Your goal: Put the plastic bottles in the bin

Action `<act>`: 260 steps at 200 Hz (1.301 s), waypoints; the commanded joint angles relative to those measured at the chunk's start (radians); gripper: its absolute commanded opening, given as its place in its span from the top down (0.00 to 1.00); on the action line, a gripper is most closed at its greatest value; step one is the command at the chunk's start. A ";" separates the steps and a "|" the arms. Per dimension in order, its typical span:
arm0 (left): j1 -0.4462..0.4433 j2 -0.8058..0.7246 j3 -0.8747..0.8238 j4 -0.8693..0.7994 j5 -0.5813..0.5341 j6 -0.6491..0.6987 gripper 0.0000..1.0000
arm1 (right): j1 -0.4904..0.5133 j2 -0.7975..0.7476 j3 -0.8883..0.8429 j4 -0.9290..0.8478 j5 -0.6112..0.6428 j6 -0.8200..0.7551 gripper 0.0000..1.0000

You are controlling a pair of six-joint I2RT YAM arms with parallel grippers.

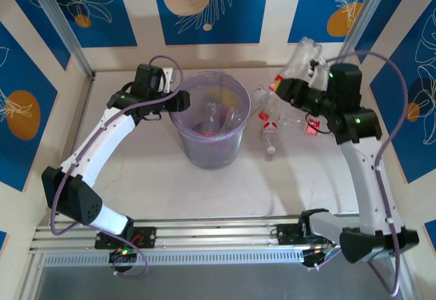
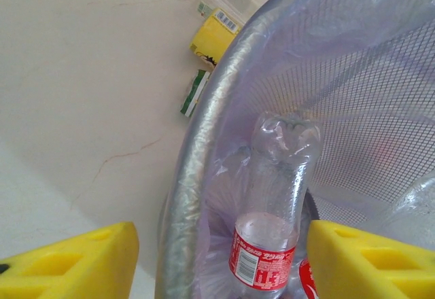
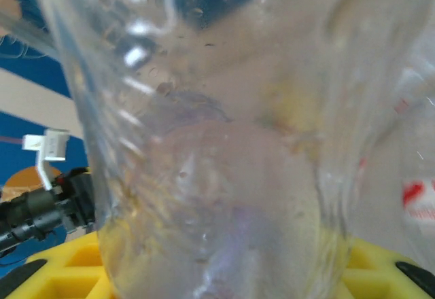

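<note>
The pale-purple bin [image 1: 235,146] stands mid-table with several bottles inside. My left gripper [image 1: 169,101] hangs at its left rim [image 2: 204,136], open. Between its yellow fingers [image 2: 75,261] but clear of both, a clear bottle with a red label [image 2: 272,210] stands inside the bin. To the right, my right gripper [image 1: 294,85] is raised and shut on a large clear bottle [image 1: 304,58]. That bottle [image 3: 224,143] sits between the yellow pads [image 3: 61,272]. Clear red-labelled bottles [image 1: 276,121] lie on the table below it.
A yellow packet [image 2: 214,37] and a small green-and-white box [image 2: 196,92] lie on the table just outside the bin's rim. Blue patterned walls close in the back and sides. A metal rail [image 1: 204,235] runs along the near edge.
</note>
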State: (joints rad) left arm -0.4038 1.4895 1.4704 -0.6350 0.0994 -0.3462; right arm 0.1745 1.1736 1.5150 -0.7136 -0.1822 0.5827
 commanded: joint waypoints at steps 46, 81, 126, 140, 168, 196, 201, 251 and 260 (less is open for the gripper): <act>0.000 0.005 -0.012 0.023 0.011 -0.018 0.51 | 0.371 0.399 0.384 -0.005 0.033 -0.159 0.66; 0.000 0.000 -0.013 0.023 0.011 -0.028 0.60 | 0.449 0.515 0.394 -0.023 0.003 -0.159 0.66; 0.001 -0.002 -0.012 0.024 0.001 -0.034 0.68 | 0.450 0.515 0.219 0.045 -0.046 -0.091 0.67; 0.001 -0.001 -0.009 0.024 -0.001 -0.036 0.70 | 0.448 0.520 0.179 0.054 -0.068 -0.078 0.67; 0.000 0.005 -0.002 0.027 -0.017 -0.044 0.74 | 0.448 0.540 0.134 0.067 -0.100 -0.045 0.67; 0.001 0.004 -0.004 0.038 -0.026 -0.054 0.77 | 0.450 0.559 0.099 0.086 -0.117 -0.022 0.66; 0.002 0.003 -0.003 0.038 -0.027 -0.054 0.78 | 0.450 0.563 0.096 0.086 -0.118 -0.023 0.66; 0.000 0.009 0.005 0.038 -0.029 -0.054 0.80 | 0.448 0.574 0.139 0.031 -0.090 -0.053 0.55; 0.000 0.011 0.005 0.037 -0.030 -0.054 0.80 | 0.448 0.572 0.154 0.016 -0.082 -0.062 0.50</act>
State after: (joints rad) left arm -0.4034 1.4899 1.4651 -0.5953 0.0692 -0.3962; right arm 0.6262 1.7473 1.6234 -0.6590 -0.2653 0.5430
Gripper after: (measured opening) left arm 0.203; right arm 0.460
